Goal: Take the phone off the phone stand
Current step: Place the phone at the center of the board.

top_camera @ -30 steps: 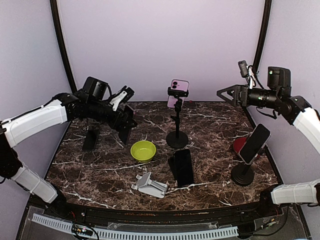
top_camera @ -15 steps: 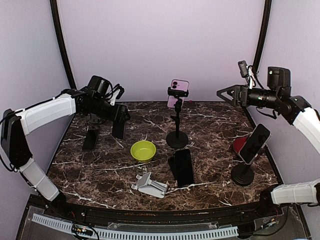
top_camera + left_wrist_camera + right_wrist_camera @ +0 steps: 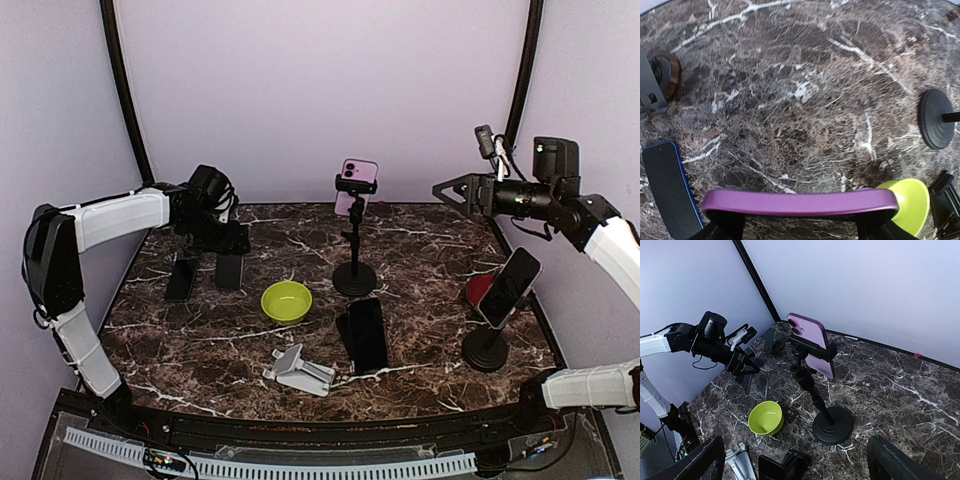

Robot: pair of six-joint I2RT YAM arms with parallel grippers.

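Left gripper [image 3: 230, 243] was down at the back-left of the table [image 3: 420, 250], its fingers closed on the sides of the purple phone [image 3: 800, 202]. The phone hung low and apart from every stand. I could not tell whether its lower end touched the marble.

Just to its left a blue-edged phone [image 3: 667, 190] lay flat, close but apart. A small bracket stand [image 3: 654, 82] sat further back, toward the wall. The green bowl [image 3: 286, 301] lay on the other side of the held phone, nearer the middle of the table and not touching it.

Centre: tall stand [image 3: 354, 272] with a pink phone [image 3: 358, 180] clamped on top. In front of it lay a black phone [image 3: 366, 333] and a grey folding stand [image 3: 300, 371].

Right side: another phone [image 3: 510, 283] leaned on a round-base stand [image 3: 485, 350], with a red thing [image 3: 478, 288] just behind it.

Right gripper [image 3: 445, 187] hung high at the back right, fingers spread wide, nothing between them.
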